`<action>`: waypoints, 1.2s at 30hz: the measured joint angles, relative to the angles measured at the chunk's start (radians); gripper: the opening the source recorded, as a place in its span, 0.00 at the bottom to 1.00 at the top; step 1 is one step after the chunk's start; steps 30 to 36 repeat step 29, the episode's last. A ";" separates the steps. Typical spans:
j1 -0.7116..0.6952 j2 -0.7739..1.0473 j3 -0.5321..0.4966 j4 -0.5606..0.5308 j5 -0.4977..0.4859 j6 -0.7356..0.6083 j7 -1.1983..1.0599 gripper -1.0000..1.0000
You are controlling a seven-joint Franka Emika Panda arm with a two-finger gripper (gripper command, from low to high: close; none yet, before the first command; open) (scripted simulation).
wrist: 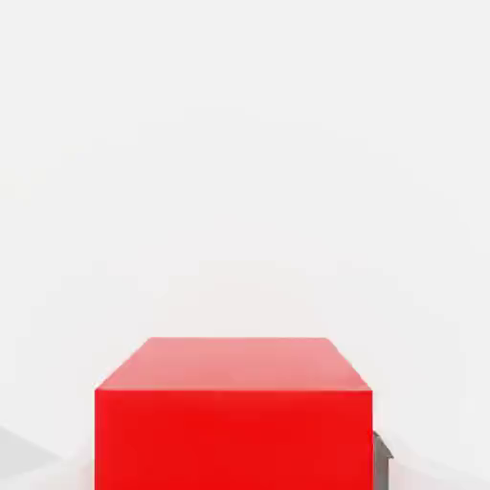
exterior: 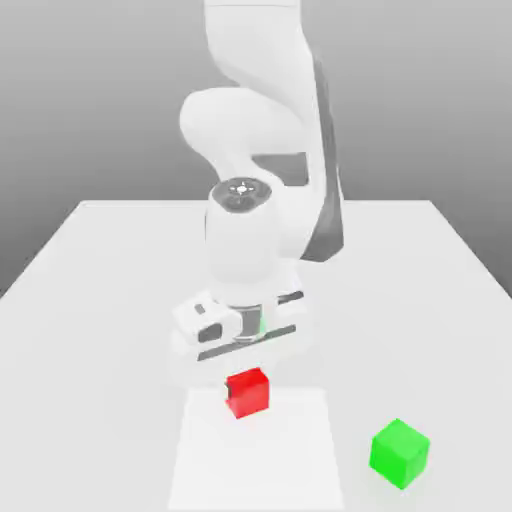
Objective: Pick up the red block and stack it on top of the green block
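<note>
The white table (exterior: pixel 100 300) carries the arm, whose gripper (exterior: pixel 244 362) sits low directly above the red block (exterior: pixel 248 392); whether its fingers grasp the block cannot be told. The green block (exterior: pixel 399 453) rests apart toward the exterior view's right.

Arm (exterior: pixel 262 150): glossy white rounded shells, dark grey side panel and seams, round grey joint cap with a small white mark, green accent at wrist.
</note>
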 joint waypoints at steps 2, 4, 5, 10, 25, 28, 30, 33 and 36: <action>0.010 -0.033 -0.014 -0.005 -0.016 -0.028 0.012 0.00; 0.017 -0.095 -0.030 -0.014 -0.053 -0.081 0.039 0.00; 0.013 -0.130 -0.033 -0.019 -0.070 -0.111 0.052 0.00; 0.015 -0.269 -0.017 -0.014 -0.109 -0.255 0.107 0.00; 0.291 0.022 0.119 0.385 -0.134 -0.362 0.564 0.00; 0.296 0.076 0.113 0.389 -0.146 -0.312 0.574 1.00; 0.296 0.076 0.113 0.389 -0.146 -0.312 0.574 1.00; 0.296 0.076 0.113 0.389 -0.146 -0.312 0.574 1.00; 0.296 0.076 0.113 0.389 -0.146 -0.312 0.574 1.00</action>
